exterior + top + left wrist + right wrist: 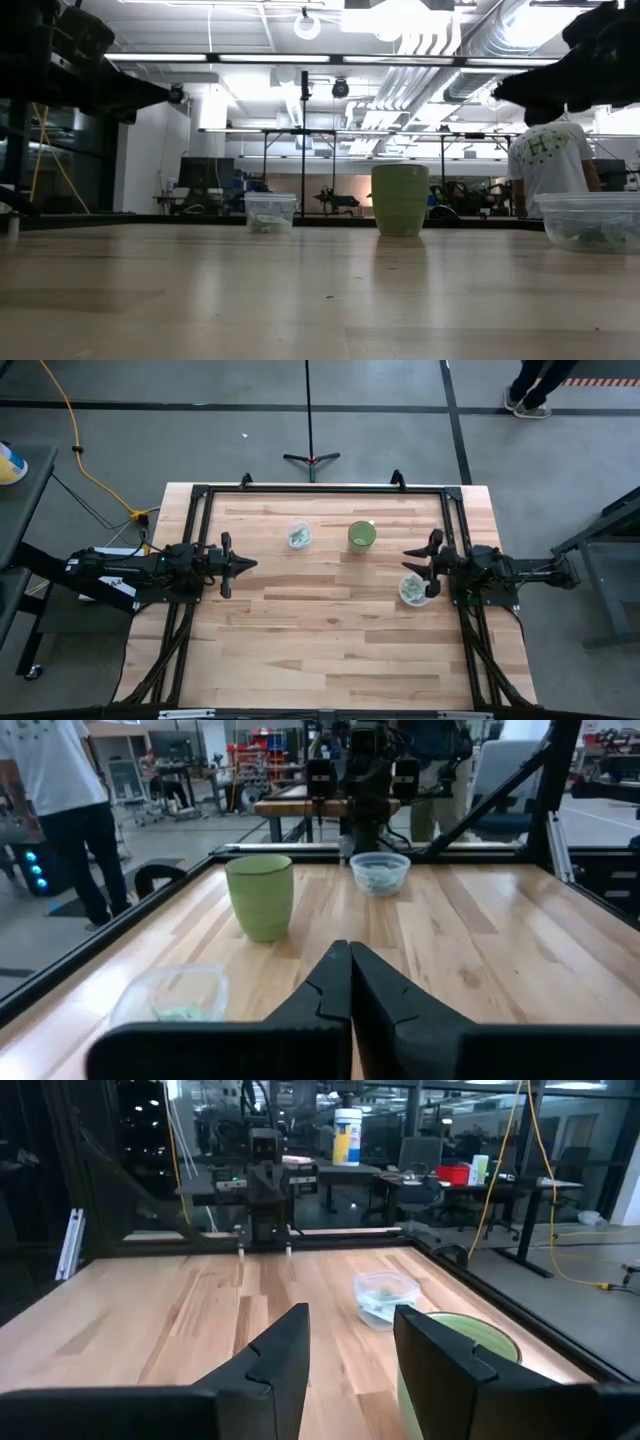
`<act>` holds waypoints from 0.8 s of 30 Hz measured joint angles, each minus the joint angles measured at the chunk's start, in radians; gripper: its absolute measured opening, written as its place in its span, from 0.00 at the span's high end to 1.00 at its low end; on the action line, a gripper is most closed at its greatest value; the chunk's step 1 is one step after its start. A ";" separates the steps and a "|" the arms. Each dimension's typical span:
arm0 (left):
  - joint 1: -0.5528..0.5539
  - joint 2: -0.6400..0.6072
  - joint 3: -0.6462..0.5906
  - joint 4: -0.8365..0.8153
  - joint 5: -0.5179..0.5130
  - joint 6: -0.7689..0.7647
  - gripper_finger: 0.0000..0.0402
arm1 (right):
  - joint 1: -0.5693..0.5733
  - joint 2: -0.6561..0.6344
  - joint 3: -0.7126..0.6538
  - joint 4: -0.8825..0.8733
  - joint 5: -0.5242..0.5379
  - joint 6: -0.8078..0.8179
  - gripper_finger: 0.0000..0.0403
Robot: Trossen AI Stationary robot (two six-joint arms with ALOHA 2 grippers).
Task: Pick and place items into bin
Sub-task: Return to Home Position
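Observation:
Two clear plastic bins hold pale green and white items: one [298, 536] at the far middle of the table, the other [412, 591] by the right arm. Between them a green cup [362, 536] stands upright. My left gripper [252, 564] hovers level above the table's left side, shut and empty, pointing toward the right edge; the left wrist view shows its fingers [350, 952] together. My right gripper [405, 561] hovers level at the right side, open with nothing between its fingers [350, 1320], just beyond the right-hand bin.
A black frame [320, 490] runs along the table's edges. The wooden top [320, 630] is bare between the arms and toward the near edge. A person [550, 160] stands in the room beyond the table. A stand's foot [311, 458] is on the floor behind the far edge.

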 joint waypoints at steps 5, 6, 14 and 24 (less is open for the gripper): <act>0.000 0.000 0.000 -0.029 0.009 -0.038 0.84 | 0.000 0.007 0.000 -0.003 -0.004 0.005 0.65; 0.000 0.000 0.000 -0.035 0.012 -0.045 0.84 | 0.000 0.006 0.000 -0.004 -0.010 0.007 0.65; 0.000 0.001 -0.001 -0.057 0.023 -0.078 0.91 | 0.000 0.005 0.000 -0.005 0.000 0.028 0.65; 0.000 0.001 -0.001 -0.056 0.022 -0.068 0.89 | 0.000 0.013 0.000 -0.005 0.002 -0.070 0.65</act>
